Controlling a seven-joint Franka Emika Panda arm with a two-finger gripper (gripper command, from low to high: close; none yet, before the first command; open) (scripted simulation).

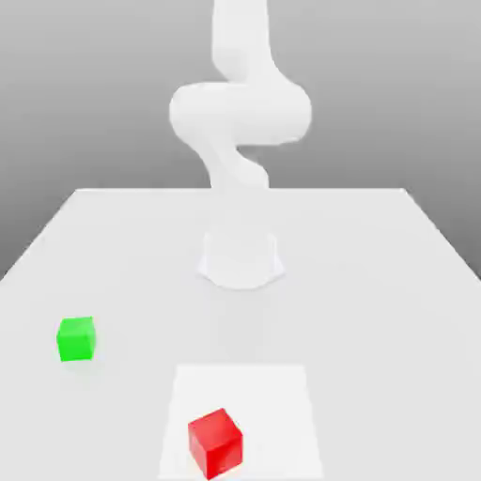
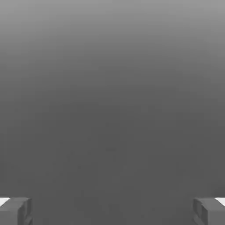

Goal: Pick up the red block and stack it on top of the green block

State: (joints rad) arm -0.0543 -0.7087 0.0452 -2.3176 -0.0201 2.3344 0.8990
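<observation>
2-finger gripper (image 2: 112, 212) was wide apart w/ nothing between its tips; glossy red cube (image 1: 216, 443) sat on the white square patch (image 1: 272, 404), bright green cube (image 1: 76, 339) apart toward exterior view's left. Step 1, reaching for red, seemed in hand; next move called for lowering over it.

I'm reading no text, label, brand, number or sign in either the exterior view or the hand view.
</observation>
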